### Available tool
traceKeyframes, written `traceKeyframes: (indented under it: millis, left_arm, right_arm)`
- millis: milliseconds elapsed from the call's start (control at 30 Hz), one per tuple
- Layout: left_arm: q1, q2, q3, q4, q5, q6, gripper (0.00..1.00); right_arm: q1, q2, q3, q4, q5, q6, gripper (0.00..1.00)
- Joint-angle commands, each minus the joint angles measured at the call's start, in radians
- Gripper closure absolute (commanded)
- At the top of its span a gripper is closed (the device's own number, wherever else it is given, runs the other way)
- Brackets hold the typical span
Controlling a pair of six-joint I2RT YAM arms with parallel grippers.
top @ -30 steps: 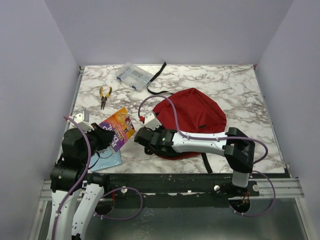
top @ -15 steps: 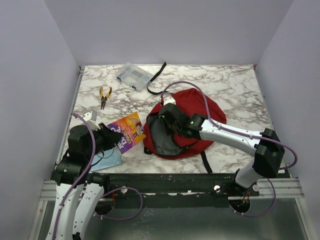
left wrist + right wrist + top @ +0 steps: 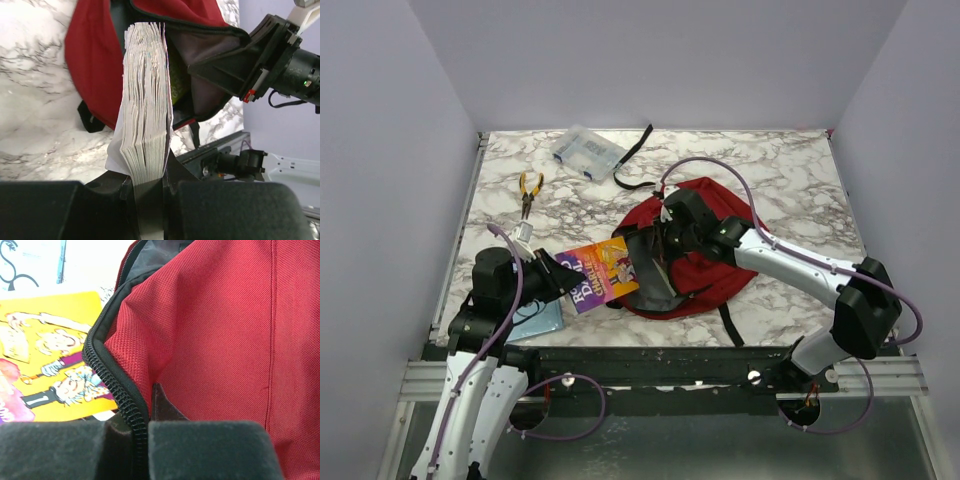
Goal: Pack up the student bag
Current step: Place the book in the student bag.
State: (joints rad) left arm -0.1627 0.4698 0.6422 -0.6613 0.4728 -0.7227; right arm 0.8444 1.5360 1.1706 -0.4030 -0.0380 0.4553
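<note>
The student bag (image 3: 725, 250) is a dark red backpack lying at mid-table, its mouth facing left. My right gripper (image 3: 662, 238) is shut on the bag's zip edge (image 3: 112, 380) and holds the upper flap up, so the dark lining shows. A thick paperback book (image 3: 605, 279) with a yellow and purple cover is clamped by its top end in my left gripper (image 3: 563, 281). The book's far end reaches the bag's mouth. In the left wrist view the book's pages (image 3: 146, 95) stand edge-on, pointing into the open bag (image 3: 92, 75).
Yellow-handled pliers (image 3: 529, 190) and a clear plastic box (image 3: 586, 152) lie at the back left. A black strap (image 3: 635, 160) trails from the bag toward the back. A light blue flat thing (image 3: 538, 320) lies under my left arm by the near edge.
My right gripper shut on the bag's zip edge and lifted it up and back, opening the bag's mouth. My left arm carried the book rightward to that opening.
</note>
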Motion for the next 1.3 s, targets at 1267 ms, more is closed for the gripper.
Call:
traceKeyframes:
  millis: [1267]
  left_arm:
    - [-0.559,0.748,-0.153,1.141,-0.41,-0.753,1.0]
  right_arm:
    - [-0.044,-0.137,0.0,0.118,-0.178,0.061,1.0]
